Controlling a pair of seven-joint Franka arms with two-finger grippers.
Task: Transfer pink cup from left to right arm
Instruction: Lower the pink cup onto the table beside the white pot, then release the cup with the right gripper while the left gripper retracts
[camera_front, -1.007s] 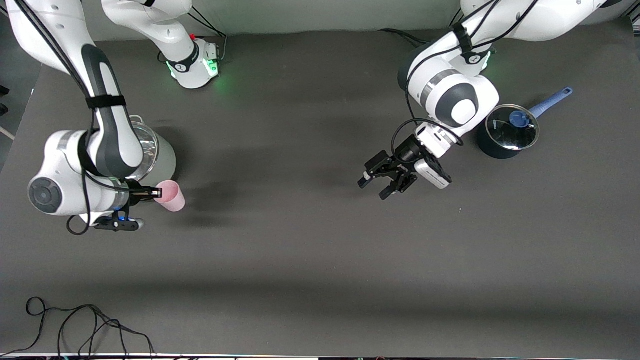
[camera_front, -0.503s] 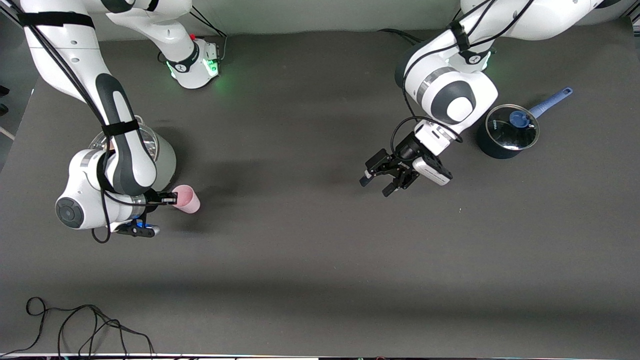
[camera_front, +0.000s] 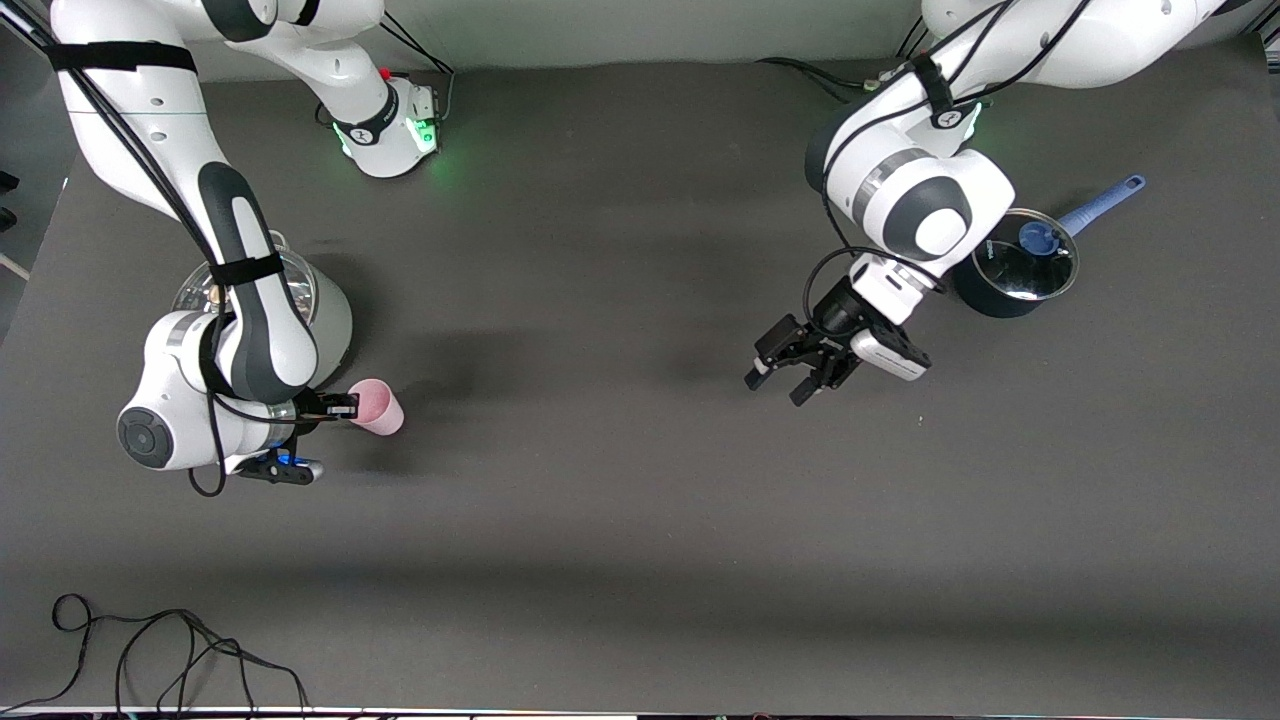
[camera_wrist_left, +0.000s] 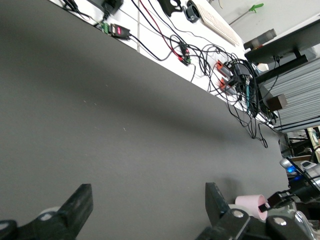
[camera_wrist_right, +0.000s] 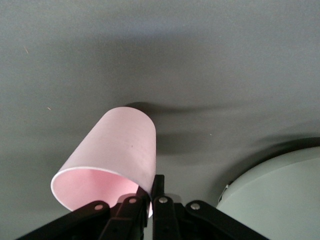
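Note:
The pink cup (camera_front: 378, 407) is pinched at its rim by my right gripper (camera_front: 345, 405), which is shut on it. The cup is tipped sideways over the mat, beside the pale green pot, its base pointing toward the table's middle. In the right wrist view the cup (camera_wrist_right: 112, 150) has one finger inside the rim and one outside, at the gripper (camera_wrist_right: 151, 192). My left gripper (camera_front: 778, 385) is open and empty over the mat near the dark pot. In the left wrist view its gripper (camera_wrist_left: 148, 197) shows wide-spread fingers, and the cup (camera_wrist_left: 252, 205) shows far off.
A pale green pot with a glass lid (camera_front: 325, 310) stands close under the right arm, also in the right wrist view (camera_wrist_right: 280, 195). A dark blue pot with a glass lid and blue handle (camera_front: 1015, 265) stands by the left arm. A black cable (camera_front: 150, 650) lies at the near edge.
My right arm has carried the cup toward the table's middle, slowing in the last half second. My left gripper has shifted a little toward its own end, still open.

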